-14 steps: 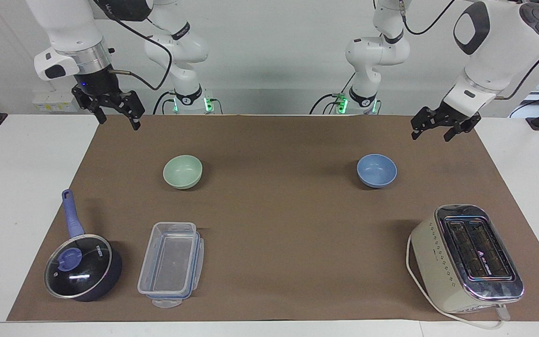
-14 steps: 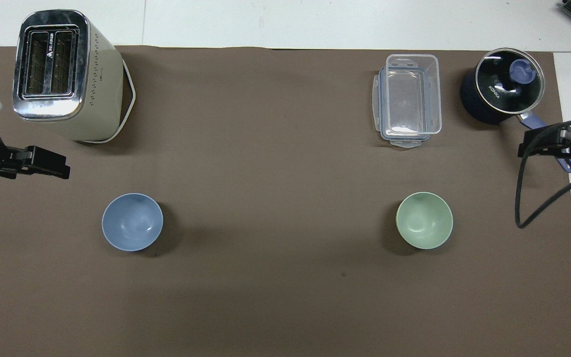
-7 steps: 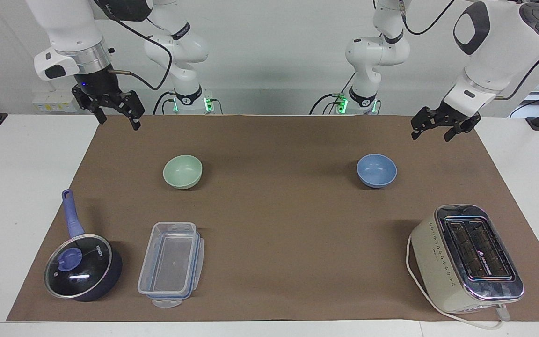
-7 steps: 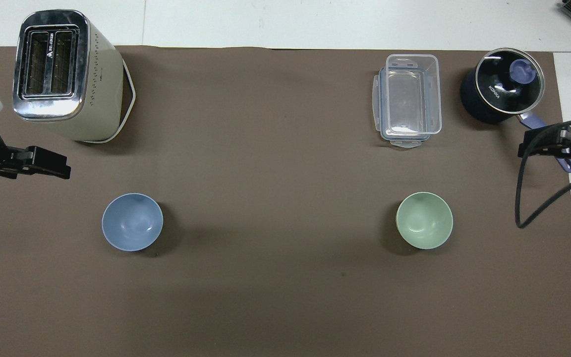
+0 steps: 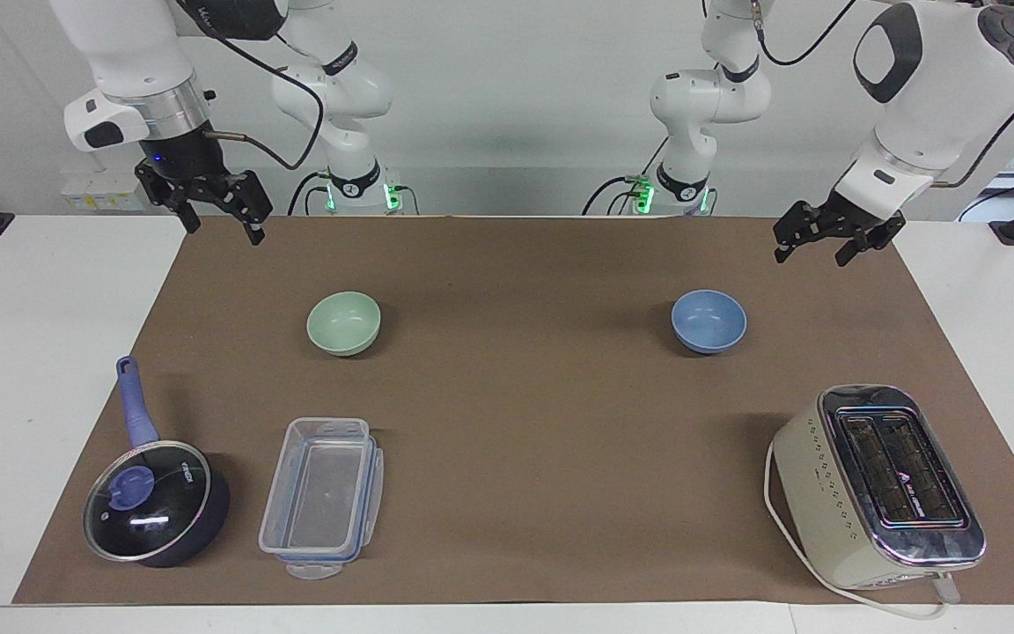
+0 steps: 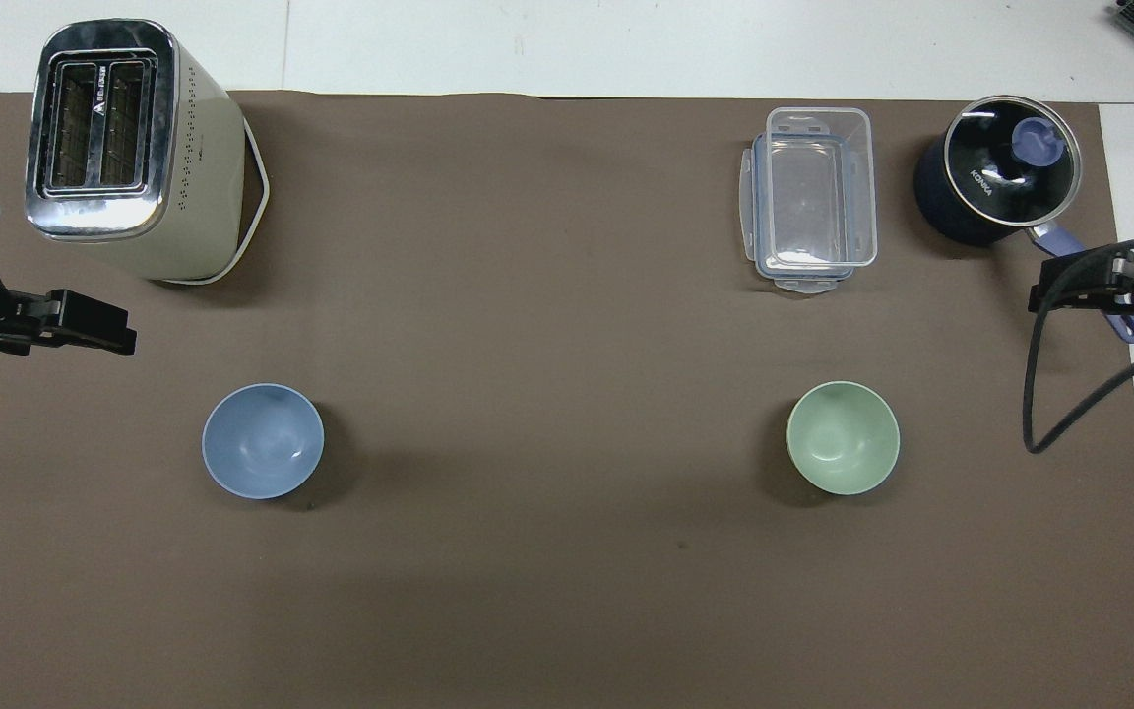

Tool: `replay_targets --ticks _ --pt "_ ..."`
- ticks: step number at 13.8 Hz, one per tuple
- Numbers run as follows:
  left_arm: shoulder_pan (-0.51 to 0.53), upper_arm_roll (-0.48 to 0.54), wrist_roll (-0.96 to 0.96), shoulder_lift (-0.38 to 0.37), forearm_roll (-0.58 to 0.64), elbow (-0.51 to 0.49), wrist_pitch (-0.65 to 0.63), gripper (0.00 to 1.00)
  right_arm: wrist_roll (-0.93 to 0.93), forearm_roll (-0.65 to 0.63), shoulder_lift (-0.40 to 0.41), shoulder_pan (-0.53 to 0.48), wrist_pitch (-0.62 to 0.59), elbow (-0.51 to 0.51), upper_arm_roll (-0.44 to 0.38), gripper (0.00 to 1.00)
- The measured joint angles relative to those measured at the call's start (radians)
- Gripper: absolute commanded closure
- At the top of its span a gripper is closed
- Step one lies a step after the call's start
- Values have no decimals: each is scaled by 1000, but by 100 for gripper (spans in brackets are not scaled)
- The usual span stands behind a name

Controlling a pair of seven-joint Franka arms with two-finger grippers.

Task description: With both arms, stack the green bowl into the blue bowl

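Observation:
The pale green bowl (image 5: 344, 322) (image 6: 843, 437) sits upright on the brown mat toward the right arm's end. The blue bowl (image 5: 709, 320) (image 6: 263, 440) sits upright toward the left arm's end, level with the green one and well apart from it. Both bowls hold nothing. My right gripper (image 5: 225, 231) (image 6: 1054, 290) hangs open in the air over the mat's corner at its own end, holding nothing. My left gripper (image 5: 811, 257) (image 6: 119, 340) hangs open over the mat's edge at its end, also holding nothing. Neither gripper touches a bowl.
A cream toaster (image 5: 881, 484) (image 6: 124, 148) stands farther from the robots than the blue bowl. A clear plastic container (image 5: 322, 496) (image 6: 811, 197) and a dark lidded pot (image 5: 155, 504) (image 6: 995, 172) lie farther out than the green bowl. Bare mat (image 5: 542, 423) spans between the bowls.

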Motion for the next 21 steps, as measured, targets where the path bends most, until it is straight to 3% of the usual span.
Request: replay_targets --ticks 4,8,21 --pt "1 0 29 -3 0 -9 23 0 0 0 0 0 0 0 0 0" --pt "40 3 106 -13 -4 -79 85 0 0 0 0 0 0 0 0 0" --pt "58 -5 150 -29 -7 -555 618 0 -21 0 0 0 0 0 0 0"
